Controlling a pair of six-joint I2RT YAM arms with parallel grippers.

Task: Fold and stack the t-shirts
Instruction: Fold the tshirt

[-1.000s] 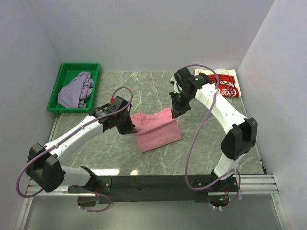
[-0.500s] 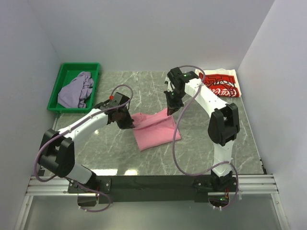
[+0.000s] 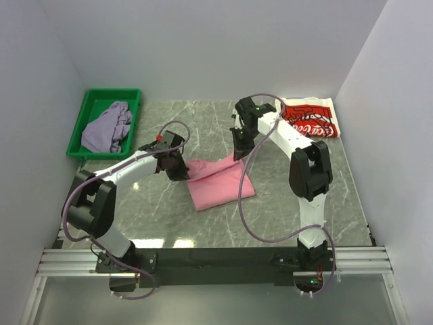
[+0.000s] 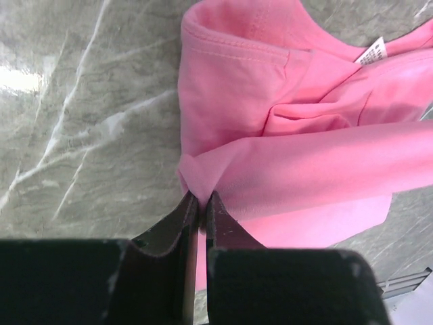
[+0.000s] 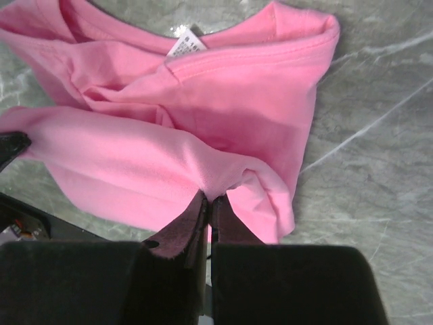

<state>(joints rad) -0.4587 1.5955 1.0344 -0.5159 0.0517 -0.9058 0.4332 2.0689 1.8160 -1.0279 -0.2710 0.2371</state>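
The pink t-shirt [image 3: 218, 181] lies partly folded mid-table, its hem lifted between both grippers. My left gripper [image 3: 180, 172] is shut on the shirt's left corner; in the left wrist view [image 4: 201, 198] the pink cloth [image 4: 291, 135] is pinched between the jaws. My right gripper [image 3: 237, 154] is shut on the right corner; the right wrist view [image 5: 209, 198] shows the pink fabric [image 5: 223, 101] and its collar label. The white Coca-Cola t-shirt [image 3: 310, 119] lies folded at the back right. The lavender-grey t-shirt [image 3: 108, 126] is crumpled in the green bin.
The green bin [image 3: 88, 108] stands at the back left corner. White walls enclose the marbled grey table [image 3: 203, 122] on three sides. A black rail [image 3: 216, 258] runs along the near edge by the arm bases.
Both grippers have moved away from the bases with the pink shirt's edge, carrying it over the shirt. The shirt's visible area has shrunk slightly.
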